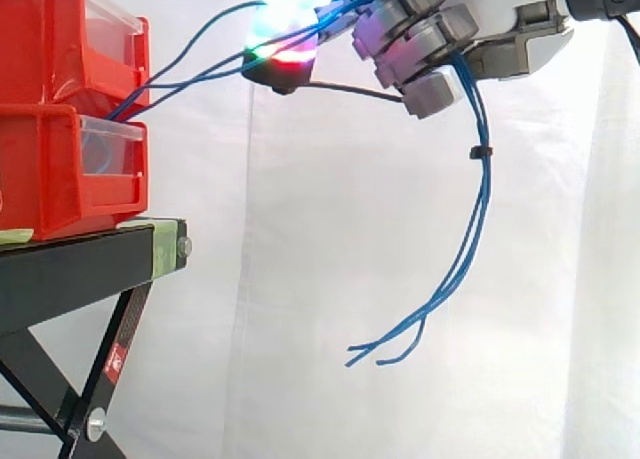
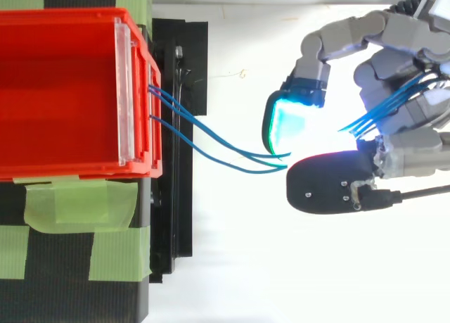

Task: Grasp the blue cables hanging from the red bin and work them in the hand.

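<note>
hand [image 2: 383, 70] pinching blue cables [image 2: 242, 152], red bin [image 2: 63, 91]

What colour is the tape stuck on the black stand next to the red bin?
The tape is light green, clearest in the top view.

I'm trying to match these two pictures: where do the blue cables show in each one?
Side view: the blue cables climb from the left to the hand at the top, then hang to the lower middle.
Top view: they run rightward across the middle, from the red bin's front into the fingers.
Shared landmark: the red bin at the left edge.
</note>
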Available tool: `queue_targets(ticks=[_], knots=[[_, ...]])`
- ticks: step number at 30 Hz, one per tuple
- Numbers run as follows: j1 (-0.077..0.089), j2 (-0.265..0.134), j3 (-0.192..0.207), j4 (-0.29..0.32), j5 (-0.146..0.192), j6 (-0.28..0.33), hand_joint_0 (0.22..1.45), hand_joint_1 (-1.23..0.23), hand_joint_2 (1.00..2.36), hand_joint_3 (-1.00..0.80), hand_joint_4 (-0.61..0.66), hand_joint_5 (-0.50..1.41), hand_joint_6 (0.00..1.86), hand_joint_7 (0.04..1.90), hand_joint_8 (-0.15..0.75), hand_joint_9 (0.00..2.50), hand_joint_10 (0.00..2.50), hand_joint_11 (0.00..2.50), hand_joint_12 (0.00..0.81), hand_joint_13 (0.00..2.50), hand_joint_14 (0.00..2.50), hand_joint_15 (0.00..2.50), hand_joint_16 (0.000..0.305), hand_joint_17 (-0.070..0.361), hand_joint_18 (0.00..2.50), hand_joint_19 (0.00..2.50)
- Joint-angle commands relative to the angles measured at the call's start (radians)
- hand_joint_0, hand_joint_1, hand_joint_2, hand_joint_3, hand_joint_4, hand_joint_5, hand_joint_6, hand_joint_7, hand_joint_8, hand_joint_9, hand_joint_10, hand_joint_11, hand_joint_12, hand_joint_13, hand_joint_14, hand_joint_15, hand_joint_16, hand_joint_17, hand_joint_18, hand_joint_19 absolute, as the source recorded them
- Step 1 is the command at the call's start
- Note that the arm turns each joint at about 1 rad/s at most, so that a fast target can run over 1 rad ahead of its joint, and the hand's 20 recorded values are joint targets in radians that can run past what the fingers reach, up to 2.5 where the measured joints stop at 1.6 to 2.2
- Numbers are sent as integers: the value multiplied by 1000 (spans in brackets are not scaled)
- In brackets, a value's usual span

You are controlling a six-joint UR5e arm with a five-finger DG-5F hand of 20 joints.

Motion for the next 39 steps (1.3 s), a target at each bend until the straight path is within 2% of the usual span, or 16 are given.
queue_targets(ticks=[1,8,32,39], knots=[[0,-1,0,0,0,0,839,-686,1009,64,148,279,1038,1192,427,829,2500,2500,532,1115,2500,1645,73,164,1551,798],[0,1,0,0,0,0,827,-677,1007,147,153,272,1153,1188,404,829,2500,2500,528,1126,2500,1605,75,169,1562,732],[0,-1,0,0,0,0,835,-666,1001,234,126,304,1157,1211,387,864,2500,2500,520,1151,2500,1588,78,175,1600,696],[0,-1,0,0,0,0,834,-666,1001,248,120,294,1184,1193,388,863,2500,2500,518,1147,2500,1672,77,174,1617,696]])
